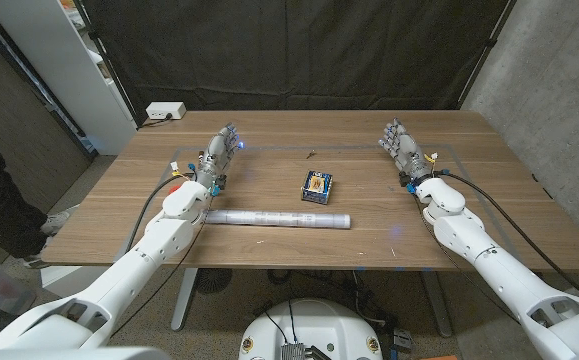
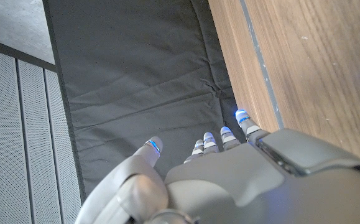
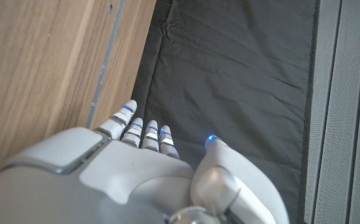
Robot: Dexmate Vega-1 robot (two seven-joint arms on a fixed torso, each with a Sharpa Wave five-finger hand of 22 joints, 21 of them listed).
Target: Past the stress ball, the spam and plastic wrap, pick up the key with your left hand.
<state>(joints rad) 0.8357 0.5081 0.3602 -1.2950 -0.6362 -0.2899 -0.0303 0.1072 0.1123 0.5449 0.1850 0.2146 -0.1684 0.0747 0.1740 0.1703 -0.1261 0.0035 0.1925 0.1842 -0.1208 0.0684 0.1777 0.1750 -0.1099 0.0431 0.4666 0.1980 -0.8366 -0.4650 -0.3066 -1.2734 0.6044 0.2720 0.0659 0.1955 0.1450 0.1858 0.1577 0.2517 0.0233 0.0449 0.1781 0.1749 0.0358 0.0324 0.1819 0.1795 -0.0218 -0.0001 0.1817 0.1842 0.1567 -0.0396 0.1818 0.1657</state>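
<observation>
Standing by the counter (image 1: 489,225) watching this, and honestly nothing's been grabbed yet: the left hand (image 1: 221,150) hangs over the far left part of the wood with its fingers (image 2: 242,118) stretched out and a bit apart, holding nothing, and the right hand (image 1: 401,145) mirrors it on the far right side, also spread and empty. The key (image 1: 312,154) is a tiny dark thing lying toward the far edge, roughly mid-counter, well to the right of the left hand and just beyond the spam (image 1: 316,184), which sits near the centre. The plastic wrap (image 1: 277,217) is a long pale roll lying crosswise nearer the robot, right beside the left forearm. There's a bit of red and yellow peeking out by the left wrist that I'd guess is the stress ball (image 1: 176,172) (mostly hidden by the arm, so can't swear to it). What could go wrong, as I see it: the key is flat and really small, so fat fingers may just skid it along the wood or shove it off the back edge instead of getting under it. Swinging across toward it, the forearm looks likely to nudge the roll and set it rolling, or the hand could clip the tin if it comes in low. I'd come from above, slowly.
</observation>
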